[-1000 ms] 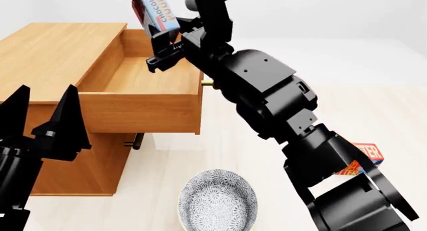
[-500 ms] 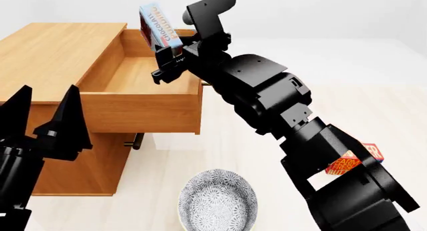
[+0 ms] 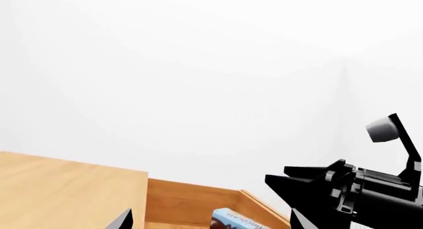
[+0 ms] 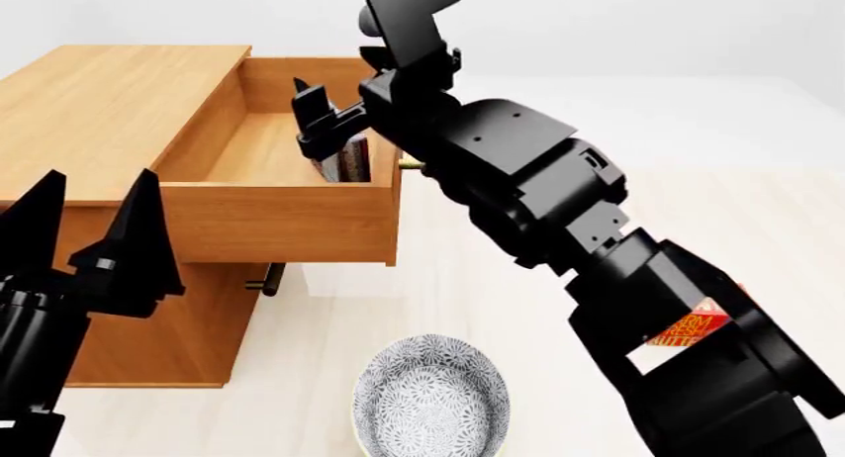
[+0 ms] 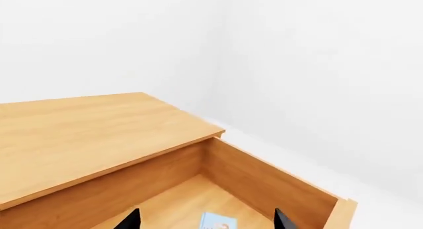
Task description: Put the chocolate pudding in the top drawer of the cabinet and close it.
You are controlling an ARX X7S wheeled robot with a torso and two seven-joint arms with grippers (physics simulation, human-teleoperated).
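The honey-brown cabinet [image 4: 119,91] stands at the left with its top drawer [image 4: 284,215] pulled open. The chocolate pudding [image 4: 352,161] is inside the drawer by its right wall. It also shows in the right wrist view [image 5: 221,223] and in the left wrist view [image 3: 241,222]. My right gripper [image 4: 328,138] hangs over the drawer, open and empty, with the pudding below its spread fingers [image 5: 131,220]. My left gripper [image 4: 86,229] is open and empty in front of the cabinet, at the lower left.
A patterned bowl [image 4: 432,398] sits on the floor in front of the cabinet. An orange-red butter box [image 4: 687,328] lies at the right, partly behind my right arm. The lower drawer's brass handle [image 4: 271,279] shows under the open drawer.
My right gripper came down into the open drawer with the pudding and opened. The pudding has left the jaws and now sits in the drawer. The left arm has not moved.
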